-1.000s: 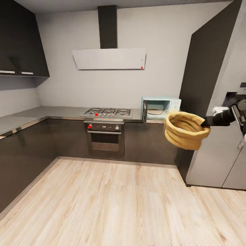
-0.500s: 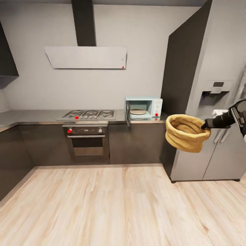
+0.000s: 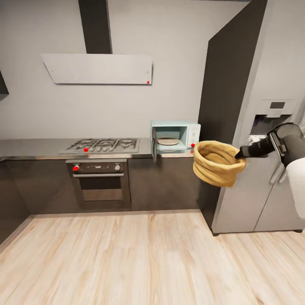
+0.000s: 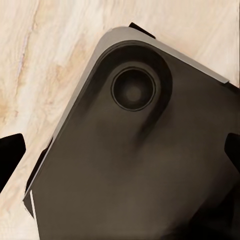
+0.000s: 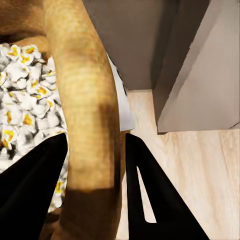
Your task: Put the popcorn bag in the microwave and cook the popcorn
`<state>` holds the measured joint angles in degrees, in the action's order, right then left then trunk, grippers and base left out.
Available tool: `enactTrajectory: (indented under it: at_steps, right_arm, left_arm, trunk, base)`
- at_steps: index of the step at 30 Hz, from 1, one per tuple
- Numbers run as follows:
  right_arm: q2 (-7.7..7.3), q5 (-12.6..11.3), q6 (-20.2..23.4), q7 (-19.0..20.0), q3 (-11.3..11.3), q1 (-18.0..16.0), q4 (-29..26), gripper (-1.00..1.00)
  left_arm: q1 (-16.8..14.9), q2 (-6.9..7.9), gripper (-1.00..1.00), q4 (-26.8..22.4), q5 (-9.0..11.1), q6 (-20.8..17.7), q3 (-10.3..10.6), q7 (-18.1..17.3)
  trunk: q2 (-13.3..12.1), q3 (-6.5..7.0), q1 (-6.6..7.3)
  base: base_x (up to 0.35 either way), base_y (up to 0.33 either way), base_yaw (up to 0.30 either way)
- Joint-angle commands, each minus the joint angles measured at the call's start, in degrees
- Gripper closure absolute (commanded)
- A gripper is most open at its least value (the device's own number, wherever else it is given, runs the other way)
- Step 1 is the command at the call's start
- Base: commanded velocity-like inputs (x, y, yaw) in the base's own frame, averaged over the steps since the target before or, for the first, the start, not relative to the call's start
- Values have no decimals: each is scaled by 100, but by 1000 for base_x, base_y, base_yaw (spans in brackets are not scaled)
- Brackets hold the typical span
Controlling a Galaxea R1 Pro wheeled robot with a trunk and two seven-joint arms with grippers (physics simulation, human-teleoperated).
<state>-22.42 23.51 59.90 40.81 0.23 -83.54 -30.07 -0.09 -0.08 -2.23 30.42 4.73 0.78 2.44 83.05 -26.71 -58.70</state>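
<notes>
Right claw (image 3: 240, 153) clenched on popcorn bag (image 3: 216, 164) rim; view swung since earlier, microwave (image 3: 175, 137) drew nearer, door open, insertion pending.

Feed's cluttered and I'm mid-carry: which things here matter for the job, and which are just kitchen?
Job:
popcorn bag, rim pinched by right hand
popcorn inside it
microwave, door open
countertop

Just there:
gas hob
built-in oven
range hood
fridge

microwave (image 3: 176, 137) on countertop (image 3: 34, 148) right of hob (image 3: 101, 145), popcorn bag (image 3: 216, 163) seemingly before fridge (image 3: 262, 169)
</notes>
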Motion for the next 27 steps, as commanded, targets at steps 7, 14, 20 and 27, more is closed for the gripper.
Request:
enactTrajectory:
  at_steps: [7,14,20,27]
  right_arm:
    - [397,132,10,50,-2,-4,-14,100]
    - [598,159,10,47,19,-4,-25,100]
    - [1020,127,10,30,21,-4,-12,100]
    - [1072,180,10,15,29,-4,-51,100]
  left_arm:
    - [0,-1,-100,-6,0,10,10,19]
    - [0,-1,-100,-6,-9,19,10,19]
    - [0,-1,-100,-6,-9,16,10,19]
    - [0,-1,-100,-6,-8,10,10,19]
  trunk:
    - [3,-6,-3]
    - [3,-6,-3]
    - [3,-6,-3]
    - [3,-6,-3]
  base:
    - [320,-87,0]
    - [320,-93,0]
    - [320,-93,0]
    - [320,-93,0]
